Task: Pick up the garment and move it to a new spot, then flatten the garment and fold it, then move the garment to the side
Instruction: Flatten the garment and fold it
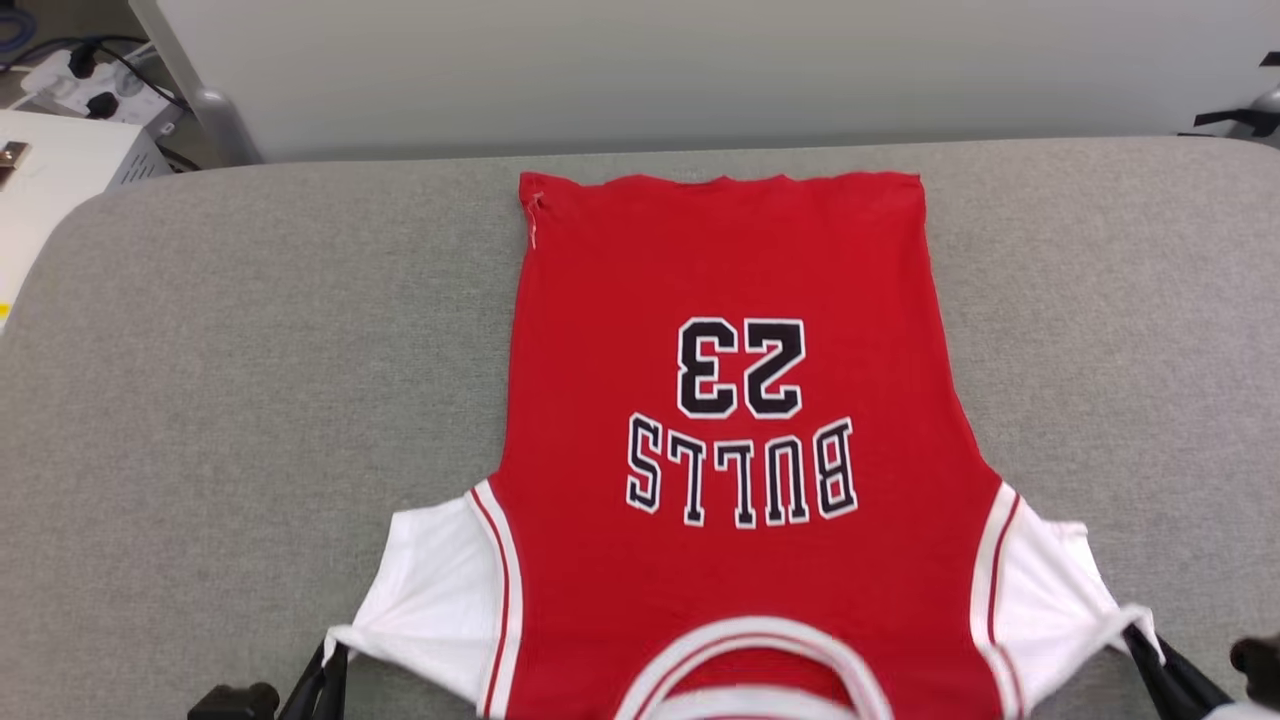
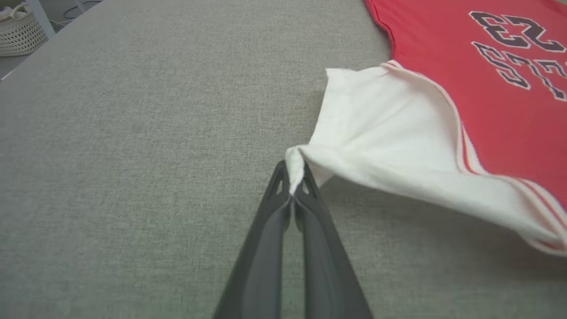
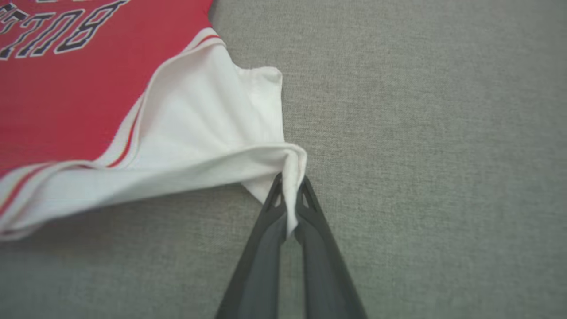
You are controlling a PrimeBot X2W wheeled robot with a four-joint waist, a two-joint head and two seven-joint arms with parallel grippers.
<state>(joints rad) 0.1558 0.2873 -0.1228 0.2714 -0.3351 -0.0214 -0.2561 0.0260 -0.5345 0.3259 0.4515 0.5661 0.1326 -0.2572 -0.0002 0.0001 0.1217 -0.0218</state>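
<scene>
Garment (image 1: 730,260), a red T-shirt with white short sleeves and a black "BULLS 23" print that reads upside down in the head view, lies spread print-up across the middle of the grey cloth-covered bench (image 1: 200,380). Its collar is nearest the robot and its hem is at the far side. The left pincer (image 2: 292,181) reaches in low from the near left, its two dark fingers pressed together on the tip of the left sleeve (image 2: 376,128), holding that corner slightly raised off the bench. The right pincer (image 3: 290,188) mirrors it at the near right, clamped on the tip of the right sleeve (image 3: 212,128).
</scene>
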